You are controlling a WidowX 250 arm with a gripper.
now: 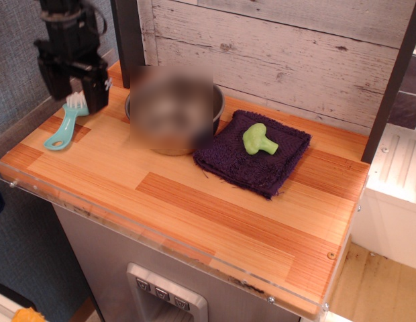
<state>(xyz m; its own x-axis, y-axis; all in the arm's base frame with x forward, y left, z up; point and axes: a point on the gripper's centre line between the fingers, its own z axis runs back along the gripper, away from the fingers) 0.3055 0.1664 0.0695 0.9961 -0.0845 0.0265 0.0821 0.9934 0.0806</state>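
My black gripper (77,96) hangs open above the far left of the wooden counter, its two fingers spread with nothing between them. Just below it lies a teal brush with white bristles (66,121), loose on the wood, its bristle head under the fingertips. To the right stands a metal bowl (173,111), blurred in this view. A green toy broccoli (257,139) rests on a dark purple towel (255,155) beside the bowl.
A dark post (129,37) rises at the back left, close behind the gripper. A whitewashed plank wall (282,47) closes the back. The counter's front edge (161,231) has a clear plastic lip. A dark bar (389,87) slants at the right.
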